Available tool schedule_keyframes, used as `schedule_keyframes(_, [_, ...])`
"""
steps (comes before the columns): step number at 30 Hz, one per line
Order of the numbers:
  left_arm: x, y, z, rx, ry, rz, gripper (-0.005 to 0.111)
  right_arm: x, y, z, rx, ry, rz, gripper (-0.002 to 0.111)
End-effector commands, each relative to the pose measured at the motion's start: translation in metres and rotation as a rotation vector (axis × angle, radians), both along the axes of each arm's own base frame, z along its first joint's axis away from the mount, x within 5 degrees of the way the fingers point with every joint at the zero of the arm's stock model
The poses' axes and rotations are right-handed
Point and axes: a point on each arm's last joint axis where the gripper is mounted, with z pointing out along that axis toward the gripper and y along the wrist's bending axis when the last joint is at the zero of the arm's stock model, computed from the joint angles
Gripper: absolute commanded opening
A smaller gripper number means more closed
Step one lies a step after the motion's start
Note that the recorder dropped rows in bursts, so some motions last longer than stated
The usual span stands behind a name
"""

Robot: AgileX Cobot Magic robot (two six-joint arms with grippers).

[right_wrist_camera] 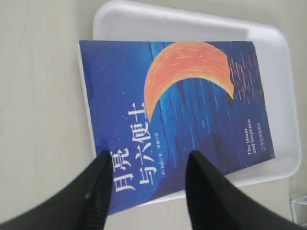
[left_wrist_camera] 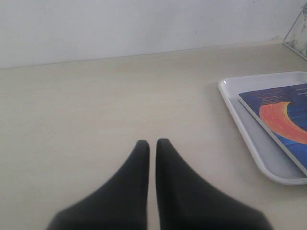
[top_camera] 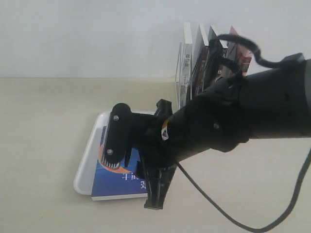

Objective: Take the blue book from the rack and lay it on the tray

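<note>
Pale table [top_camera: 43, 145] carries the tray [right_wrist_camera: 201, 21]; the blue book [right_wrist_camera: 192, 110] lies flat on it, one edge over the rim. Right pincer [right_wrist_camera: 149, 160] hovers above, spread. Left pincer [left_wrist_camera: 152, 146] is pressed together.

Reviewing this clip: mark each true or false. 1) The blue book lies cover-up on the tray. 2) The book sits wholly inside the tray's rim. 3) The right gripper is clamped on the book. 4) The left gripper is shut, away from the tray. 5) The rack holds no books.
1) True: the blue book lies flat, cover up, on the tray.
2) False: one end of the book juts out past the rim.
3) False: the right gripper has its jaws apart, open over the cover.
4) True: the left gripper has its jaws together over the table, beside the tray.
5) False: several books stand in the rack.
</note>
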Motion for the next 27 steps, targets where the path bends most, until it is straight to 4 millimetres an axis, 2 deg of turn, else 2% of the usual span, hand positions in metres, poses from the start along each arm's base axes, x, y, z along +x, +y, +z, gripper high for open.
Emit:
schedule_keyframes(1, [0.000, 0.000, 0.003, 0.001, -0.022, 0.001, 0.005, -0.022, -0.012, 0.043, 0.186, 0.209, -0.199, 0.000])
schedule_keyframes(4, [0.000, 0.000, 0.003, 0.001, -0.022, 0.001, 0.005, -0.040, -0.023, 0.080, 0.326, 0.271, -0.230, 0.000])
schedule_keyframes(10, [0.000, 0.000, 0.003, 0.001, -0.022, 0.001, 0.005, -0.071, -0.061, 0.147, 0.574, 0.201, -0.242, 0.000])
schedule_keyframes(12, [0.000, 0.000, 0.003, 0.001, -0.022, 0.001, 0.005, -0.082, -0.078, 0.161, 0.659, 0.121, -0.231, 0.000])
schedule_keyframes(15, [0.000, 0.000, 0.003, 0.001, -0.022, 0.001, 0.005, -0.098, -0.110, 0.172, 0.800, -0.016, -0.254, 0.000])
schedule_keyframes(18, [0.000, 0.000, 0.003, 0.001, -0.022, 0.001, 0.005, -0.109, -0.145, 0.168, 0.897, -0.215, -0.285, 0.000])
schedule_keyframes(22, [0.000, 0.000, 0.003, 0.001, -0.022, 0.001, 0.005, -0.109, -0.184, 0.147, 0.982, -0.395, -0.431, 0.000])
schedule_keyframes(25, [0.000, 0.000, 0.003, 0.001, -0.022, 0.001, 0.005, -0.096, -0.210, 0.124, 0.945, -0.421, -0.668, 0.000])
schedule_keyframes(27, [0.000, 0.000, 0.003, 0.001, -0.022, 0.001, 0.005, -0.084, -0.228, 0.112, 1.013, -0.391, -0.885, 0.000])
